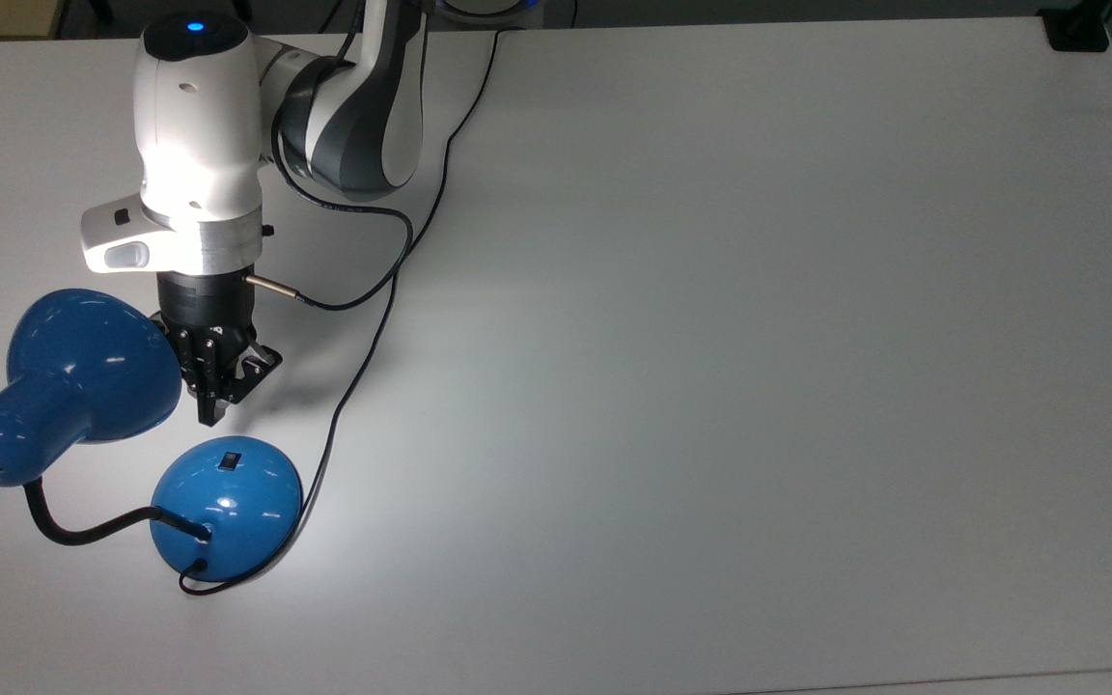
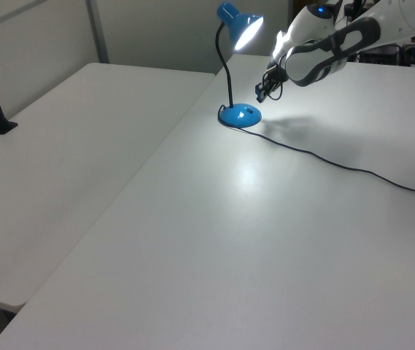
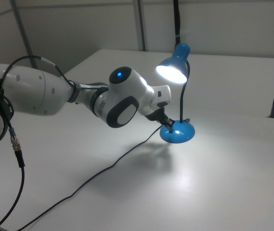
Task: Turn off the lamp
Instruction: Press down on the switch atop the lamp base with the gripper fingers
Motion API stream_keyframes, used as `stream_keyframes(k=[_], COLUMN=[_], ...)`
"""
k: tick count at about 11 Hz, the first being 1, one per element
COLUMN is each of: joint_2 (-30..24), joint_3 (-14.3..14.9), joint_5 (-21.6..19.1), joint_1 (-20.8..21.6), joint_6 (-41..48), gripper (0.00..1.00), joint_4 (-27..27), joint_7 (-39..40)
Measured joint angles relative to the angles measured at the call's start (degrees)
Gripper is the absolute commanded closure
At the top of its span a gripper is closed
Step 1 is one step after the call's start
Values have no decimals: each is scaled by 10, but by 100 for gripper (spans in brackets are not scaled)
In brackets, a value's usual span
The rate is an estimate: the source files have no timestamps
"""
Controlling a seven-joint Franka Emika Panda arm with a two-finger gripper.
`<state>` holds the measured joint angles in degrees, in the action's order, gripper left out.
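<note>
Overhead, arm (image 1: pixel 199 145) angled toward lamp (image 1: pixel 226 509)

We see our white-and-grey jointed arm (image 1: pixel 344 125) reaching out, its wrist angled downward, the black two-finger gripper (image 1: pixel 211 417) with fingers pressed together at the tip.

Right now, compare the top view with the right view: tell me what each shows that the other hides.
Top view: the small black switch on the lamp's domed base, just ahead of the gripper, plus the cord's full run across the table.
Right view: the lit underside of the shade, so the lamp is on.
Both: the gripper close to the base, not yet on the switch.
</note>
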<state>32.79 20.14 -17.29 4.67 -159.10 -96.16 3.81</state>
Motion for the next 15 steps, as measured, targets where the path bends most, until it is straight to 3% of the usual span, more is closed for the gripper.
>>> stream_keyframes(k=[7, 15], joint_2=[56, 66], joint_3=[-8, -7], joint_5=[-3, -1], joint_1=[3, 11], joint_6=[0, -2], gripper=[95, 96], joint_4=[53, 54], joint_7=[-6, 3])
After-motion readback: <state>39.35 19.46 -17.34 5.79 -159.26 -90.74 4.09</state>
